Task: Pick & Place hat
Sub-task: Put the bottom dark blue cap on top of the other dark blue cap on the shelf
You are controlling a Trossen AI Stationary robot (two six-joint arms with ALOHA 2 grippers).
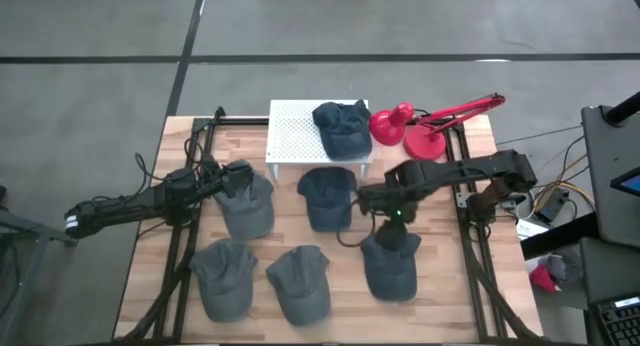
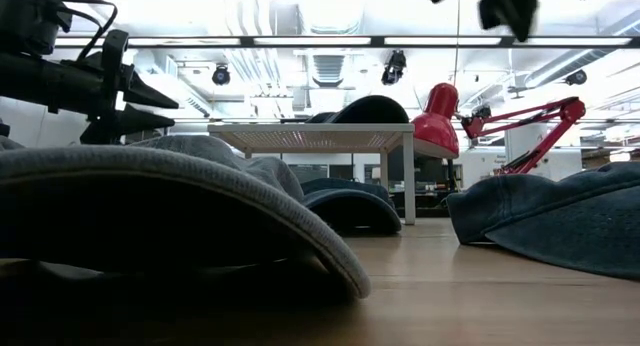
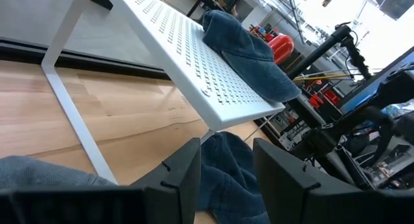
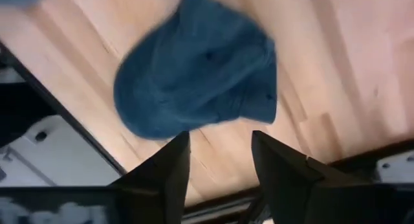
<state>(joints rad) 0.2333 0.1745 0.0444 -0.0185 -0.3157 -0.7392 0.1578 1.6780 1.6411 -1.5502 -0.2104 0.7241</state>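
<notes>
Several caps lie crown-up on the wooden table. A dark blue hat (image 1: 340, 126) (image 3: 246, 49) rests on the white perforated rack (image 1: 295, 136) (image 3: 174, 43) at the far middle. My left gripper (image 1: 228, 181) (image 3: 226, 179) is open, level, just above a grey hat (image 1: 248, 208), and faces the rack. My right gripper (image 1: 372, 199) (image 4: 220, 166) is open and high above the table, pointing down. It hangs over the far end of the near-right blue hat (image 1: 390, 266) (image 4: 194, 75).
Two more grey hats (image 1: 225, 278) (image 1: 300, 284) lie near the table's near edge. A red desk lamp (image 1: 410, 126) (image 2: 440, 116) stands at the far right beside the rack. Black frame rails (image 1: 185, 236) (image 1: 468, 236) and cables run along both sides of the table.
</notes>
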